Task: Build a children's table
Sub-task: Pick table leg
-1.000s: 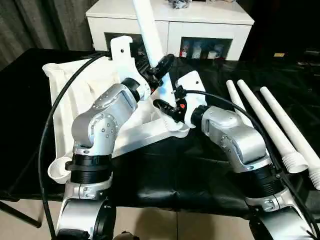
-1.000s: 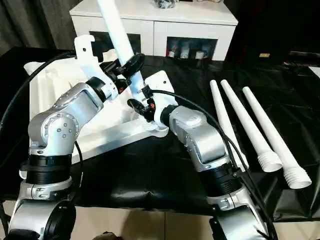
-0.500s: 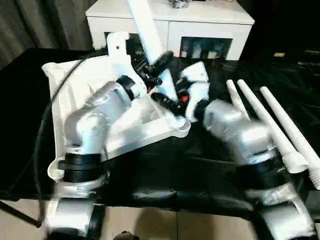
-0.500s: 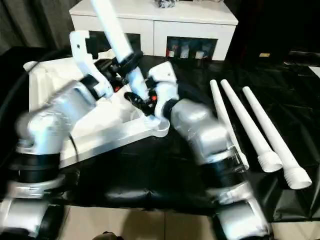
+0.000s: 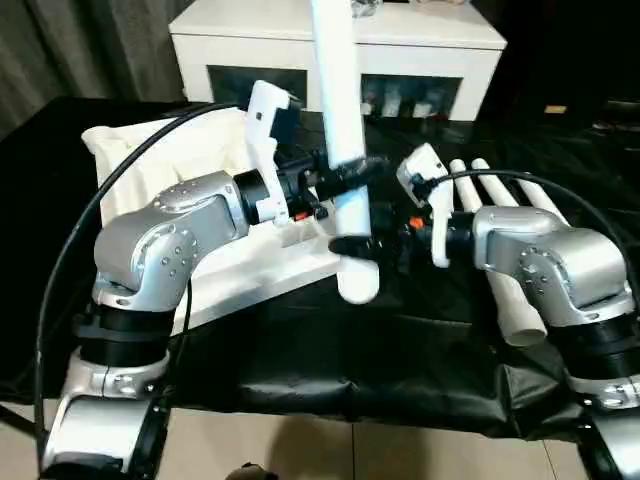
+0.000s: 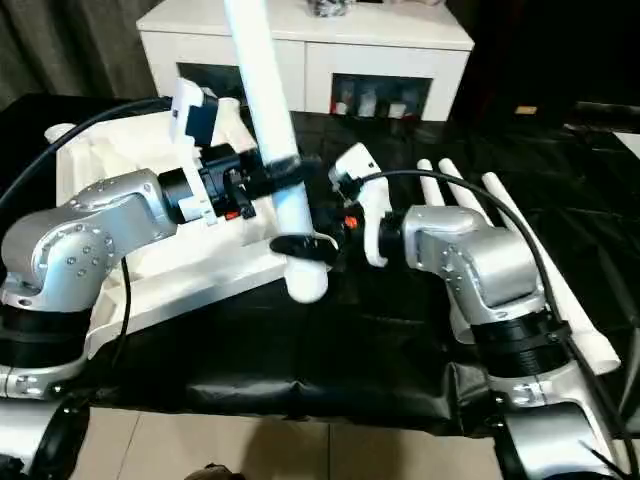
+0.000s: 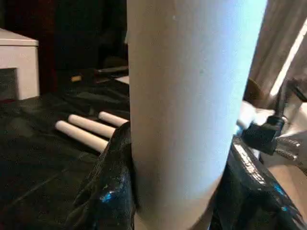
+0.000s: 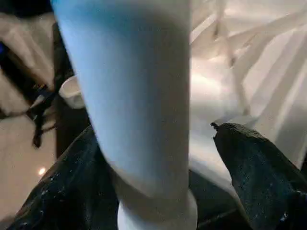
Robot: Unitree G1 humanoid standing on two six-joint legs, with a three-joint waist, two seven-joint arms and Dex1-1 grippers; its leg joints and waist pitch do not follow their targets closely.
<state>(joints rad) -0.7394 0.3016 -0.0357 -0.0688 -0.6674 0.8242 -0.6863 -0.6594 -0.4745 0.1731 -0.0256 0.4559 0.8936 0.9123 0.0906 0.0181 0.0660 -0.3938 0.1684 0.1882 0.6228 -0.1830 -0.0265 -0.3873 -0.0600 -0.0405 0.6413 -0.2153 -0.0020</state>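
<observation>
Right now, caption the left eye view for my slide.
Left gripper holds a white table leg upright beside the tabletop.

left gripper clamped (on leg), right gripper spread

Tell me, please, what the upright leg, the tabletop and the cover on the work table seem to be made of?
Leg: probably moulded plastic, a smooth matt white tube with no grain or seam visible.
Tabletop: likely the same white plastic, judging by its moulded ribs and rounded corner socket.
Table cover: looks like thin black plastic sheeting or film, glossy and wrinkled, catching highlights; coated fabric is possible.
</observation>
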